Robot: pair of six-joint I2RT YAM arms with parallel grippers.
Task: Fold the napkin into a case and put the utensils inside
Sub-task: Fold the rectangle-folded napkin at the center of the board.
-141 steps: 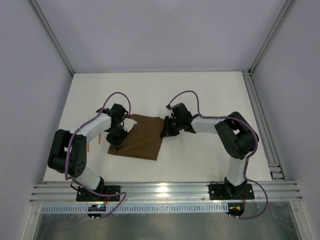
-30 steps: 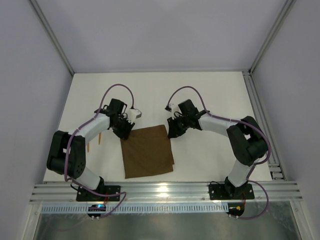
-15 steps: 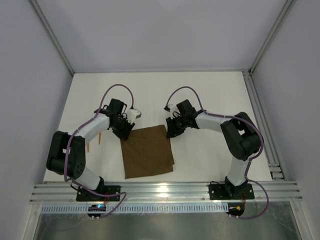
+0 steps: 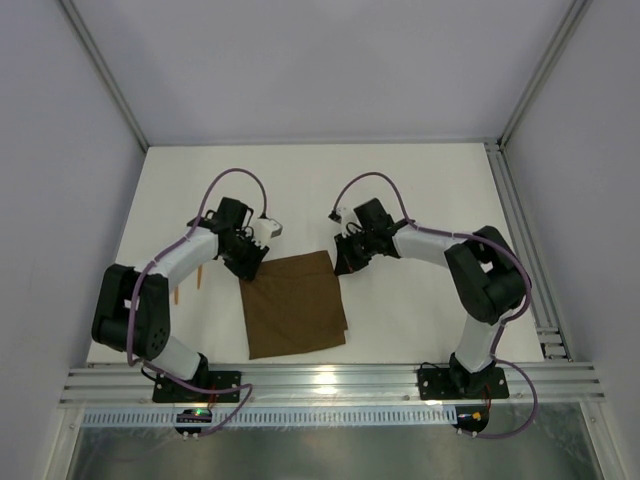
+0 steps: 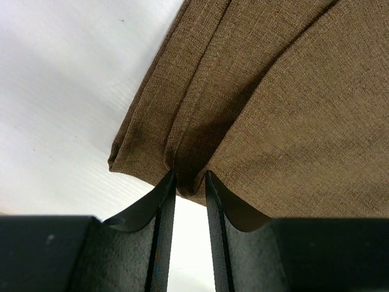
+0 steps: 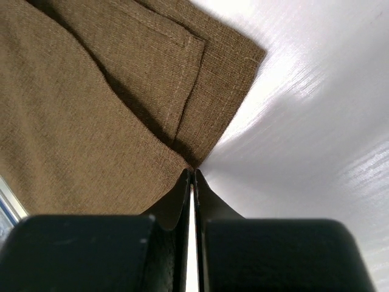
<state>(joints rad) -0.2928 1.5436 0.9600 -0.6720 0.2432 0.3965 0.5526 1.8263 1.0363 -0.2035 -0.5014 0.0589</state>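
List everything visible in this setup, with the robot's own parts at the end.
napkin: one, dark brown, flat on the table between the arms, its far edge doubled over.
utensils: two, orange-tan, at the table's left side beside the left arm, partly hidden; too small to tell their types.
table: one, white, fills the enclosure floor.
rails: silver, along the near edge, under the arm bases.
cables: two, purple, one looping over each arm.
left gripper: one, black, part open at the napkin's far left corner.
right gripper: one, black, pinching the far right corner.
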